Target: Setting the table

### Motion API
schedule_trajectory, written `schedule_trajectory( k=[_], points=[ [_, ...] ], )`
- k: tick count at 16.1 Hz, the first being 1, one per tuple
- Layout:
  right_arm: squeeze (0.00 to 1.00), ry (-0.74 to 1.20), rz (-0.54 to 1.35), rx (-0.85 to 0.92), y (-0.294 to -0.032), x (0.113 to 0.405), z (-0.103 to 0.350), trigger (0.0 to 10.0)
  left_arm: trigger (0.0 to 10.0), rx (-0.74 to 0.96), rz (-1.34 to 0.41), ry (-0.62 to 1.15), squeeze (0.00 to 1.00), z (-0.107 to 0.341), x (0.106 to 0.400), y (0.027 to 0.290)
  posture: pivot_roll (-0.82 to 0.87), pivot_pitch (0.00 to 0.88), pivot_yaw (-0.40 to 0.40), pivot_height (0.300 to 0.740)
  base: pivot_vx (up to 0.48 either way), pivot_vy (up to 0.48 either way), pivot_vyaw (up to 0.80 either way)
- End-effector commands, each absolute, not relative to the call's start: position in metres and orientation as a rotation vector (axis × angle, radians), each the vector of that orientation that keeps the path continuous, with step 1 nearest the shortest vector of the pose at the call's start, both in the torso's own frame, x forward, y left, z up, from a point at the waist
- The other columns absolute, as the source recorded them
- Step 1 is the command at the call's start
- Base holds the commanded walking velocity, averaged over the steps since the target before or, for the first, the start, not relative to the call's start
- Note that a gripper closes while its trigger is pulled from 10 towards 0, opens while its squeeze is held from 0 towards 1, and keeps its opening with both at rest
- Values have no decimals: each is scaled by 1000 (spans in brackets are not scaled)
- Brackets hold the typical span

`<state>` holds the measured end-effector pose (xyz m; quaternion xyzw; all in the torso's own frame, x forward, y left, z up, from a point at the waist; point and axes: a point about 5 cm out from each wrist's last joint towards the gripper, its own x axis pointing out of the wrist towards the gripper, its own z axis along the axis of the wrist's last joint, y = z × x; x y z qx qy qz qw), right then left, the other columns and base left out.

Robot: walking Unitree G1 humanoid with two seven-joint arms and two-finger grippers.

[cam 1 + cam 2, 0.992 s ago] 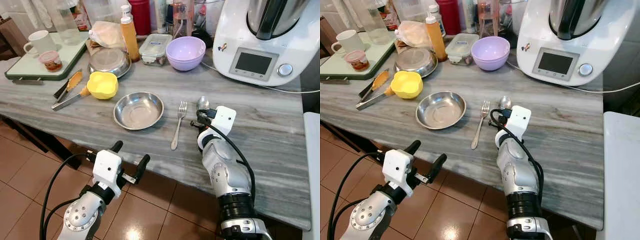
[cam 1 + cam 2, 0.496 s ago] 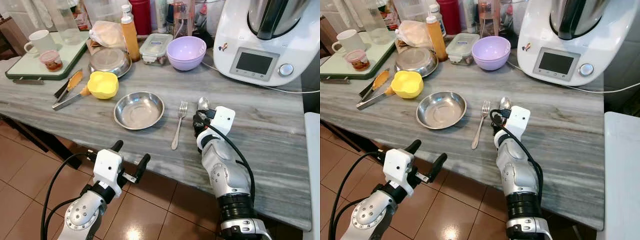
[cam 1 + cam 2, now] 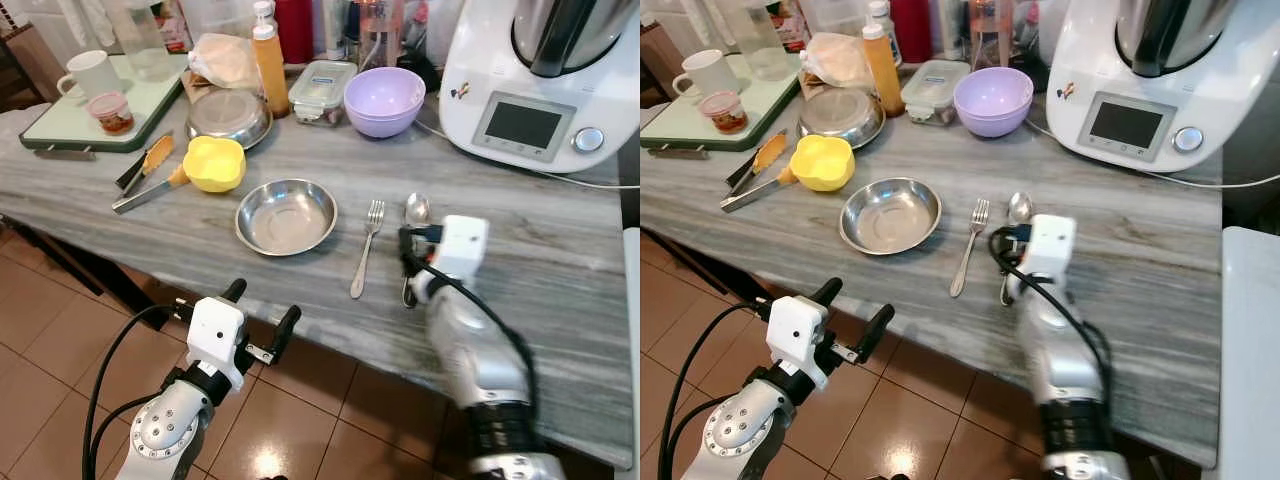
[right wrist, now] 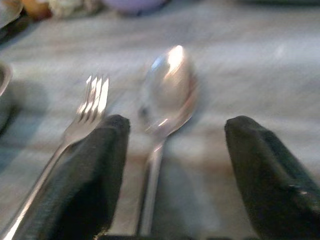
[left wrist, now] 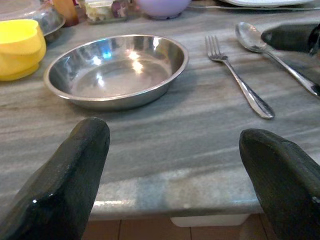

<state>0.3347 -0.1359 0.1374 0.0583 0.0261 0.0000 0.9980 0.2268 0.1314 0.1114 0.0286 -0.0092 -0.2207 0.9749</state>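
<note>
Lying on grey marbled desk (image 3: 560, 250) w/ tiled floor (image 3: 60, 340) below, spoon (image 4: 167, 90) was straddled by released right gripper (image 4: 172, 165); fork (image 3: 366, 246) beside, bowl (image 3: 286, 215) near; left gripper (image 5: 175, 165) was spread at desk edge.

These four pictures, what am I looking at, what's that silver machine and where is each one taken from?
It is a humanoid robot with two silver arms, each ending in a hand of two black fingers. Two pictures come from cameras on its head, looking down at a grey streaked stone table. The other two come from cameras on its wrists, looking along the fingers.

On the table lie a round steel dish, a steel fork beside it and a steel spoon beside the fork. Farther back stand a yellow bowl and a lilac bowl.

The right hand is open, its fingers either side of the spoon's handle, gripping nothing. The left hand hangs open before the table's edge.
</note>
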Motion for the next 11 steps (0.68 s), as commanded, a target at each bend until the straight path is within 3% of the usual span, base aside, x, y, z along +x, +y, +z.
schedule_trajectory(
  k=[1,5,11],
  points=[
    [1000,9,29,83,-131,332,144,10000,10000,67,-428,-14,0,109,227,135,-105,130,94,740,0,0,0],
    [1000,-68,27,-11,-138,322,151,10000,10000,54,-423,-25,0,111,229,134,-120,124,87,740,0,0,0],
    [1000,-75,49,-74,-148,315,151,10000,10000,-139,-486,18,0,112,228,146,-135,114,73,740,0,0,0]
  ],
)
